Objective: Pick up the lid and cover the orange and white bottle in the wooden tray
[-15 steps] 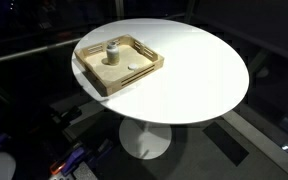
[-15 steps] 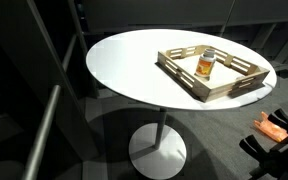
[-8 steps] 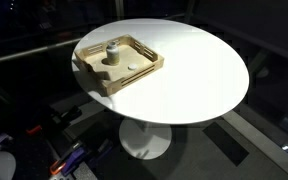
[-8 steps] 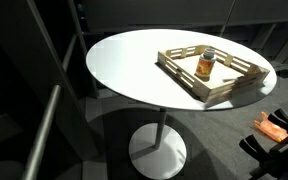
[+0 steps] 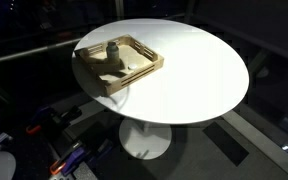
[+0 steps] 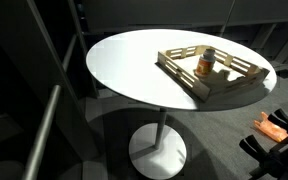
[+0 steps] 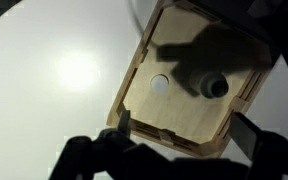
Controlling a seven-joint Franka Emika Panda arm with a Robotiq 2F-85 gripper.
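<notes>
The wooden tray [image 5: 144, 72] sits near the edge of the round white table [image 5: 189, 70]; it shows in both exterior views [image 6: 184, 82]. The orange and white bottle [image 5: 112, 49] stands upright in it, open-topped [image 6: 206, 64]. In the wrist view I look down on the tray [image 7: 132, 88], with the bottle [image 7: 214, 86] in shadow and the lid [image 7: 160, 84] flat on the tray floor beside it. My gripper [image 7: 187, 128] is open and empty, above the tray's near rim. The arm is outside both exterior views.
The table [image 6: 124, 60] stands on a single pedestal [image 6: 162, 140]. Orange items [image 6: 274, 127] lie on the dark floor beside it. Clutter [image 5: 69, 158] lies on the floor near the base.
A dark shadow has spread over the tray and bottle in an exterior view. The tray, bottle and lid have not moved.
</notes>
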